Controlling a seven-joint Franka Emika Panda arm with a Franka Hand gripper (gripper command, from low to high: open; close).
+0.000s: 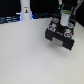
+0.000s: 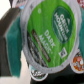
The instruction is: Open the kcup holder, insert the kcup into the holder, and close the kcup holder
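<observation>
Pincer (image 1: 64, 19) clamped on kcup (image 2: 49, 36) above kcup holder (image 1: 61, 36) near the table (image 1: 25, 55) edge.

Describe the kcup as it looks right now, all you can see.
The kcup fills the wrist view: a round pod with a bright green foil lid, white rim, white lettering reading "dark magic" and a small code square. Its lid faces the camera, tilted. A dark shape overlaps its edge on one side; the fingers clamp the pod. In the exterior view it shows as a small white pod with a green top above the black kcup holder.
</observation>
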